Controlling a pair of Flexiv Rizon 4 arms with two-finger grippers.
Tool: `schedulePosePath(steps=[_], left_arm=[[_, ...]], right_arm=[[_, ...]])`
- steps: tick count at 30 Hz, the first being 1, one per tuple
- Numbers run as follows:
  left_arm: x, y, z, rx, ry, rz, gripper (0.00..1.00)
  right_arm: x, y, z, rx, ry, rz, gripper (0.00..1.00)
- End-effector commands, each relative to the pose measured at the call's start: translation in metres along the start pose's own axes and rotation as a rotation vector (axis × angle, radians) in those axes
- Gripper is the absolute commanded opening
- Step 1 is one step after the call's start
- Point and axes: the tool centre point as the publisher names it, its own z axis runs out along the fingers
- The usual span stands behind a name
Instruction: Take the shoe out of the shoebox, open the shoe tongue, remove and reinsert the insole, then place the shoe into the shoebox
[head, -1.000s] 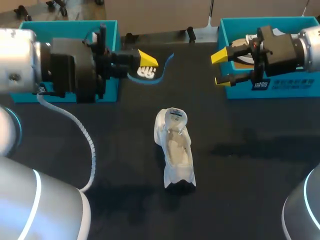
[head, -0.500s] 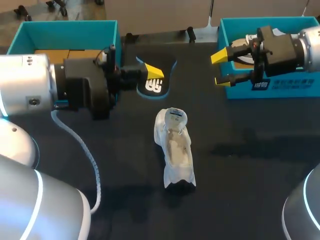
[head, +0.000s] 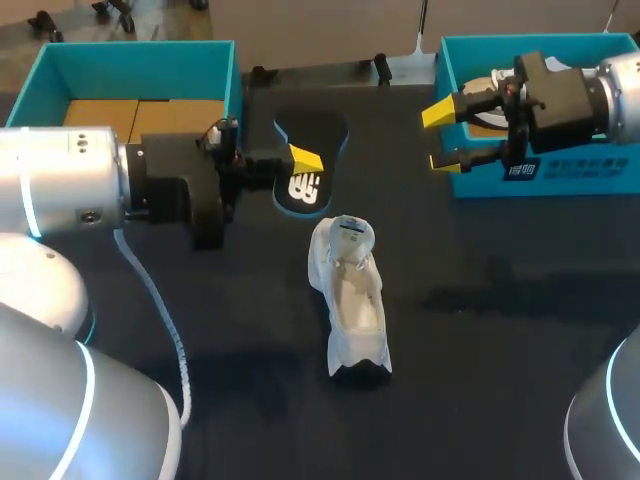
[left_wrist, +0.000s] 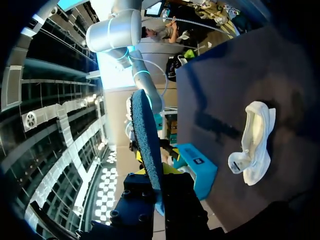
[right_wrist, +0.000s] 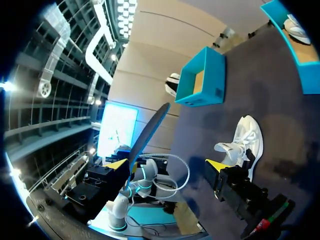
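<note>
Even, moderate light falls from overhead onto the dark table (head: 500, 330). The white shoe (head: 350, 300) shows up brightly against it, with a soft shadow pooled at its near end. In the wrist views, ceiling lamps (right_wrist: 126, 11) glare white against a dim ceiling.

Black tbl (head: 500, 350), prob. 2nd shoe (right_wrist: 296, 30).

A table (head: 500, 340) with a matte black top fills the head view — evenly lit from above. Soft, darker shadow patches lie on it — toward its right and near its middle.
</note>
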Motion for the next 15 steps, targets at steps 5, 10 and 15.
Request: schedulePosePath(steps=[5, 10, 15], left_arm=[[0.007, 0.011, 0.015, 0.007, -0.024, 0.010, 0.00], [0.007, 0.011, 0.015, 0.007, -0.024, 0.010, 0.00], [0.022, 0.023, 0.030, 0.009, -0.024, 0.175, 0.00]], right_arm=[[0.000, 0.001, 0.002, 0.000, -0.002, 0.001, 1.00], [0.000, 0.001, 0.002, 0.000, -0.002, 0.001, 1.00], [0.000, 0.001, 0.002, 0.000, -0.002, 0.001, 1.00]])
